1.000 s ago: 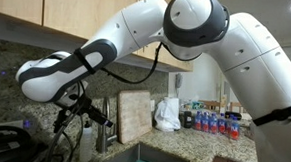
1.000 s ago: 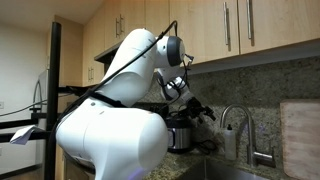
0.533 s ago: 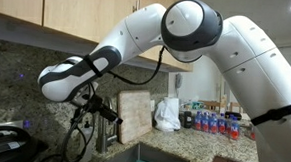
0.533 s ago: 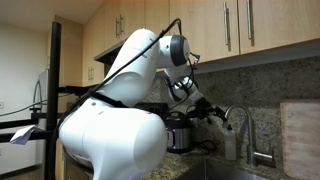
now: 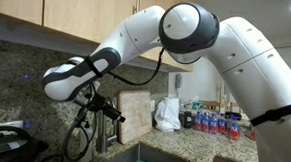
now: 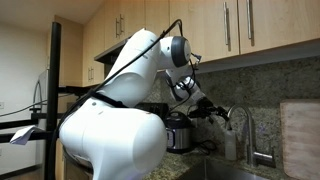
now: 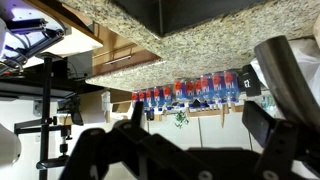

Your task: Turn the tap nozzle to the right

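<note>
The tap nozzle (image 6: 243, 116) is a slim steel gooseneck that rises behind the sink against the granite wall. In an exterior view my gripper (image 6: 221, 112) is at the arch of the spout, right beside its top bend; I cannot tell whether it touches. From the opposite side my gripper (image 5: 113, 111) covers part of the tap's upper half, and its stem (image 5: 100, 139) shows. The wrist view is upside down. It shows both dark fingers (image 7: 200, 118) spread wide apart with nothing between them. The tap shows at the right there.
A wooden cutting board (image 5: 135, 115) leans on the wall beside the tap and also shows in the other view (image 6: 300, 135). A white bag (image 5: 167, 114) and a row of bottles (image 5: 213, 122) stand on the counter. A steel cooker with a black lid (image 6: 180, 131) stands near the sink (image 5: 153, 159). Cabinets hang overhead.
My arm has swung the gripper toward the tap, from short of it to right at the arch of the spout. The tap itself has not visibly turned.
</note>
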Motion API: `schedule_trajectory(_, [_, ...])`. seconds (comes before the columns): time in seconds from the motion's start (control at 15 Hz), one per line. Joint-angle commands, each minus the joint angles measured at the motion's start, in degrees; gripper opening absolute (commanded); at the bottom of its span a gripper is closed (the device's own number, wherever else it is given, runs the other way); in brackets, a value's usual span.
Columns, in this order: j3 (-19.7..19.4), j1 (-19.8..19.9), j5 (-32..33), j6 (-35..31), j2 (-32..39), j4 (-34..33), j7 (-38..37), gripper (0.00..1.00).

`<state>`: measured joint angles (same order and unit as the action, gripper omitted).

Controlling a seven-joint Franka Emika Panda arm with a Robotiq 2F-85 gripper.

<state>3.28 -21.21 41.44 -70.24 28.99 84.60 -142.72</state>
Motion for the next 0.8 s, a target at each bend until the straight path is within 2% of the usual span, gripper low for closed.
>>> schedule_trajectory(0.0, [-0.68,2.67,-0.55,1.44,1.32,-2.29,0.61,1.00])
schedule_trajectory(0.73, [-3.08,7.13,-1.72,2.46,1.40,-4.00,-0.01,1.00])
